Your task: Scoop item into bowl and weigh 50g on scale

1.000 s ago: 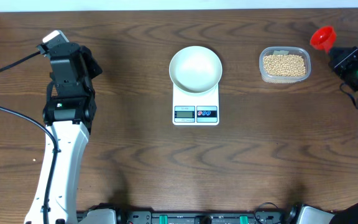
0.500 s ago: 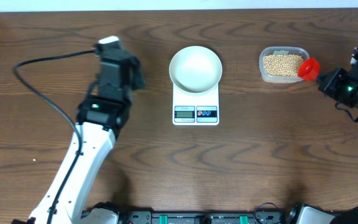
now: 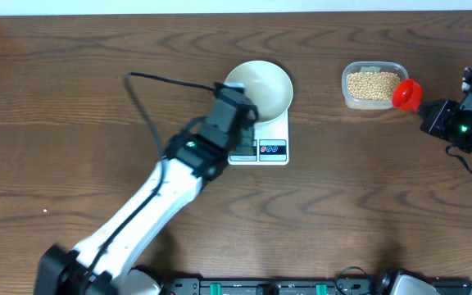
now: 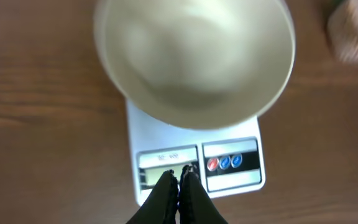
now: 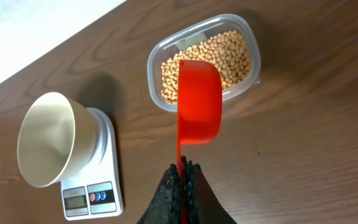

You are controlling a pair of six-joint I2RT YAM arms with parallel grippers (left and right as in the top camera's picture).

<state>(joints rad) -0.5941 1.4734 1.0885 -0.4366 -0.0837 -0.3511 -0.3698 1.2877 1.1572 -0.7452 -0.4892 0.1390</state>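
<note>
L gripper (image 4: pixel 180 177): fingers pressed together, empty, tips over scale (image 4: pixel 232 180) display; bowl (image 4: pixel 191 62) just ahead, sitting on scale | R gripper (image 5: pixel 182 171): pinching red scoop (image 5: pixel 199 102) by handle; beans (image 5: pixel 213 56) in clear tub (image 5: pixel 254 57) just ahead, scoop cup overlapping tub's near rim

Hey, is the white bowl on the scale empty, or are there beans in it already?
Empty. The bowl shows only a bare white inside in both wrist views; the beans in sight lie in the clear tub.

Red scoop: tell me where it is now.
Overhead, far right: the red scoop, held by the right gripper, hangs over the clear tub's right edge.
</note>
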